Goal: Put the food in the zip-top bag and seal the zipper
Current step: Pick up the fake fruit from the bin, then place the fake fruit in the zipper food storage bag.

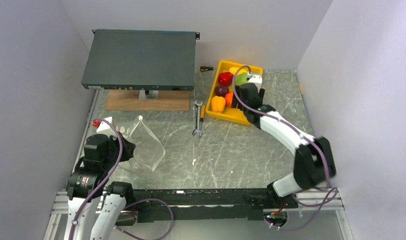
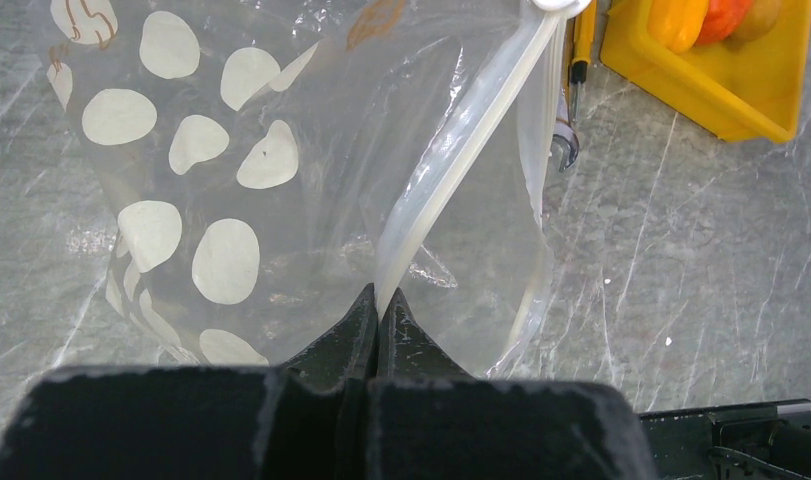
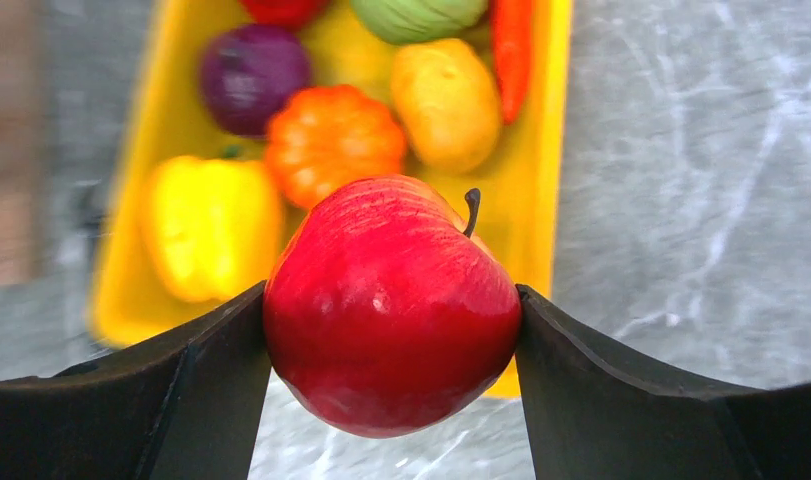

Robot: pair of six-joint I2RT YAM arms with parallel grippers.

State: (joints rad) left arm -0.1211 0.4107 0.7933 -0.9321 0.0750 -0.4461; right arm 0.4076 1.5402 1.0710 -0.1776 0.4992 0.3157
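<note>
The zip-top bag (image 1: 146,142) is clear with white dots (image 2: 226,260) and stands open on the table at the left. My left gripper (image 2: 381,300) is shut on the zipper (image 2: 461,150), a whitish strip along the bag's mouth; it also shows in the top view (image 1: 123,150). My right gripper (image 3: 391,290) is shut on a red apple (image 3: 391,320) just above the near end of the yellow tray (image 3: 546,150). The tray holds more food: a yellow pepper (image 3: 211,225), an orange pumpkin (image 3: 331,140), a purple onion (image 3: 253,65), a potato (image 3: 446,100), a cabbage (image 3: 416,15) and a red chili pepper. In the top view my right gripper (image 1: 248,97) hides the apple.
A grey flat box (image 1: 140,60) sits on a wooden board (image 1: 148,100) at the back left. A wrench (image 1: 197,120) and a screwdriver (image 1: 202,111) lie between the bag and the tray (image 1: 238,116). Another screwdriver (image 1: 206,68) lies behind. White walls close both sides.
</note>
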